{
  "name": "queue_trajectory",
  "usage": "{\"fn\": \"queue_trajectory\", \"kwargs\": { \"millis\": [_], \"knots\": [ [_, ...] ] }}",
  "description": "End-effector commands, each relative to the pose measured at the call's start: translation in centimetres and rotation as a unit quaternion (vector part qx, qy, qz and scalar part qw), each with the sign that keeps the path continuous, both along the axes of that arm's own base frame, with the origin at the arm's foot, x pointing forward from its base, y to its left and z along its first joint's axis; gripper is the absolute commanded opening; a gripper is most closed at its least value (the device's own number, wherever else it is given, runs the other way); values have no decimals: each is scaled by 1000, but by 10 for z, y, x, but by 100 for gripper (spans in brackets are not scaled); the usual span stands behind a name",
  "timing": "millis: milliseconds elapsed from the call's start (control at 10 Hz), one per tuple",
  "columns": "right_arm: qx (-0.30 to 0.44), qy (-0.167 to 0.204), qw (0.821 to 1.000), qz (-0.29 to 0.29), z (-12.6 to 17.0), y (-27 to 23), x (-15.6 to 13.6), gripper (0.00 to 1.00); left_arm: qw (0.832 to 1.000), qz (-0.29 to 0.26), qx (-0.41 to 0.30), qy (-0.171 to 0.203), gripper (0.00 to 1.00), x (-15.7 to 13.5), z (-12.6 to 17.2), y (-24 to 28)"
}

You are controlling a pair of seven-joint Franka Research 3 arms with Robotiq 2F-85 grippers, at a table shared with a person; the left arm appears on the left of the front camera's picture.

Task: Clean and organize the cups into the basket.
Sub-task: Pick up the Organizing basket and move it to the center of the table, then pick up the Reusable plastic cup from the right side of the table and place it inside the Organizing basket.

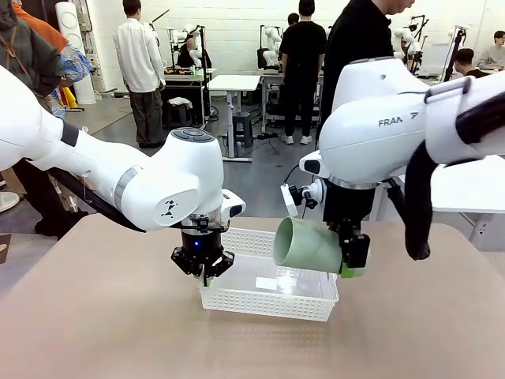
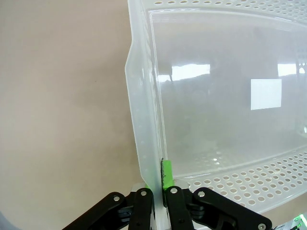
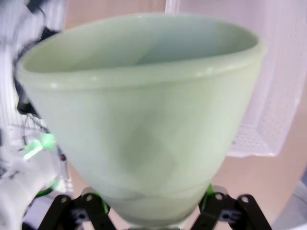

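Mint cup horizontal, mouth pointing left.

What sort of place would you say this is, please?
Probably a robotics lab or workshop: the robot's left arm and right arm reach over a basket on this table, while people stand around white work tables on an open grey floor behind.

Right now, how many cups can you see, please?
1: a mint green cup, held sideways in the right jaws above the white lattice basket. Others may be hidden.
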State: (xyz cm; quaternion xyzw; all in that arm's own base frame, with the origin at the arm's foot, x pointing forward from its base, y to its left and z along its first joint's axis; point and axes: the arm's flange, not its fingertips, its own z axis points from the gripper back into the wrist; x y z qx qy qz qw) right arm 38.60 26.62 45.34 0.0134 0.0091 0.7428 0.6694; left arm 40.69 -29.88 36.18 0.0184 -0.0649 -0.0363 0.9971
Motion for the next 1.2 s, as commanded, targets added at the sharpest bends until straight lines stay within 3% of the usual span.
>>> {"fn": "queue_trajectory", "kwargs": {
  "millis": [0, 300, 400, 1100],
  "knots": [
    [45, 36, 998, -5, -10, 3, 15, 79, 1000, -2, 1, -4, 0, -1, 1, 0],
    [91, 54, 994, 0, -23, 6, 21, 79, 1000, -2, 1, -4, 0, -1, 1, 0],
    [44, 46, 998, -13, -27, 4, 16, 79, 1000, -2, 1, -4, 0, -1, 1, 0],
    [57, 51, 997, -8, -28, 5, 18, 79, 1000, -2, 1, -4, 0, -1, 1, 0]
  ]
}}
